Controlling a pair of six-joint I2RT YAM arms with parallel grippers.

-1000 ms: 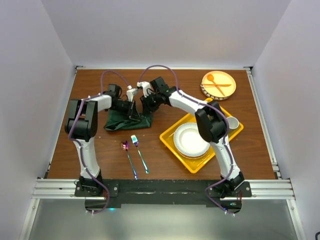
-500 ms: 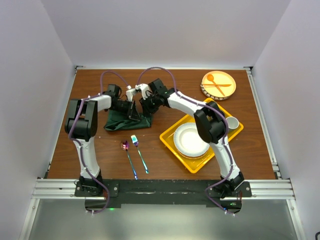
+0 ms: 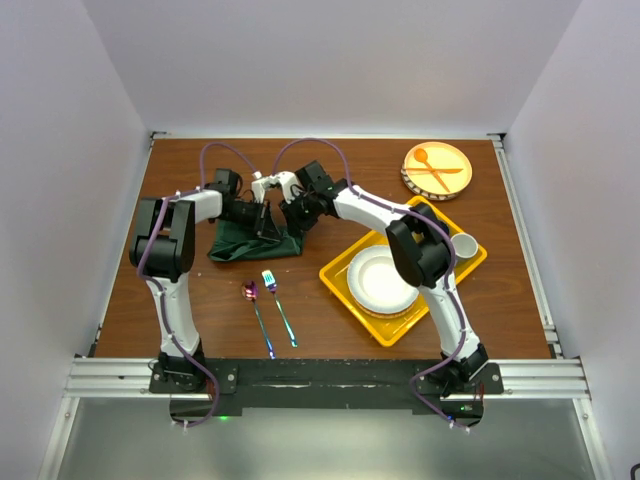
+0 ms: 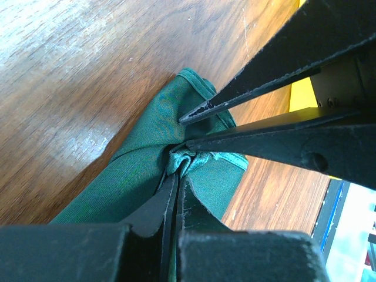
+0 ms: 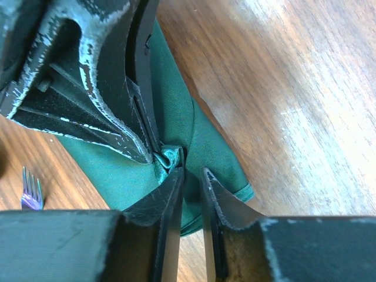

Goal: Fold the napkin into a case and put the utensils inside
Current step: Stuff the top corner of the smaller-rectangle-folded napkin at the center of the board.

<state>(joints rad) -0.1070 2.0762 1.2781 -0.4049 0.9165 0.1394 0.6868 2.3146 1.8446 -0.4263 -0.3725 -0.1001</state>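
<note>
Dark green soft cloth napkin, bunched, at nine o'clock of the yellow plastic tray. Left gripper clamped on a puckered fold. Right gripper: fingers narrowly apart, tips at that fold.

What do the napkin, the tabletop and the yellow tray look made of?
Napkin: woven cloth, dark green, faint sheen; fine weave, soft creases and a stitched hem show. Tabletop: wood or wood-look laminate, semi-gloss; grain plus bright glare. Tray: probably plastic, smooth uniform yellow; too small to be sure.
</note>
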